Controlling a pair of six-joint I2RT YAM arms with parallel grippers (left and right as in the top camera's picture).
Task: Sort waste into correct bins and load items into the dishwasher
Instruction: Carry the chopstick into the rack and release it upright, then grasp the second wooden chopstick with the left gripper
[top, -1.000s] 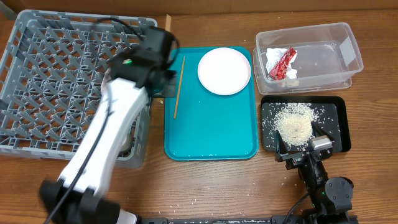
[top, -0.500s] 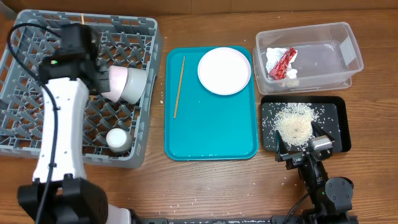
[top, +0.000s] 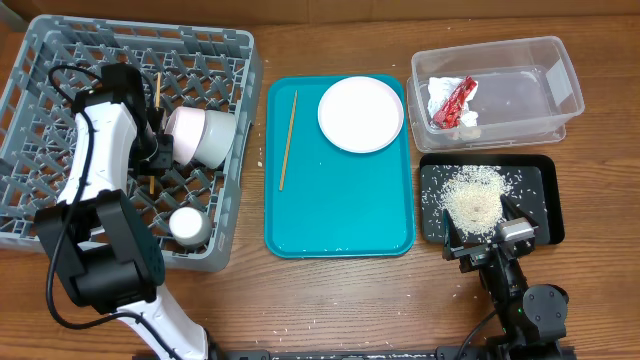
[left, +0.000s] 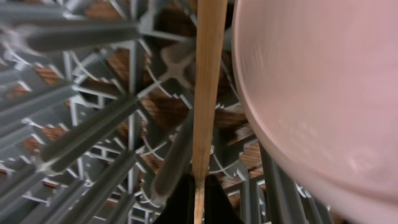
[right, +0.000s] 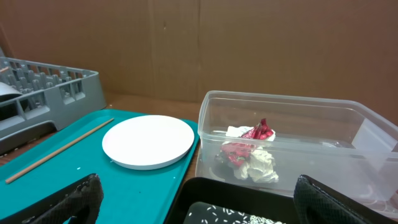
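1. The large square grey plastic dish rack (top: 40, 60) fills the far-left corner of the wooden surface (top: 330, 300).
2. The left gripper (left: 198, 200) is down among the rack's pegs, closed on a thin wooden chopstick (left: 205, 87). This chopstick lies nearly flat, right beside a pink bowl (top: 200, 137).
3. The pink bowl lies on its side in the rack, toward the rack's right edge. A small white cup (top: 188, 224) sits in the rack's near-right corner.
4. A teal rectangular serving tray (top: 340, 215) lies at the middle of the surface. A round pale plate (top: 361, 114) rests in its far-right corner, and a second wooden chopstick (top: 287, 140) lies along its left side.
5. A clear rectangular plastic tub (top: 560, 70) stands at the far-right corner of the surface. It holds a red foil wrapper (top: 453, 103) on a crumpled white paper napkin (top: 437, 95).
6. A shallow black rectangular tray (top: 545, 195) sits just in front of the tub, with a heap of white rice grains (top: 472, 198) in it.
7. The right gripper (top: 480, 228) hovers at the black tray's near edge, its fingers spread wide and empty.
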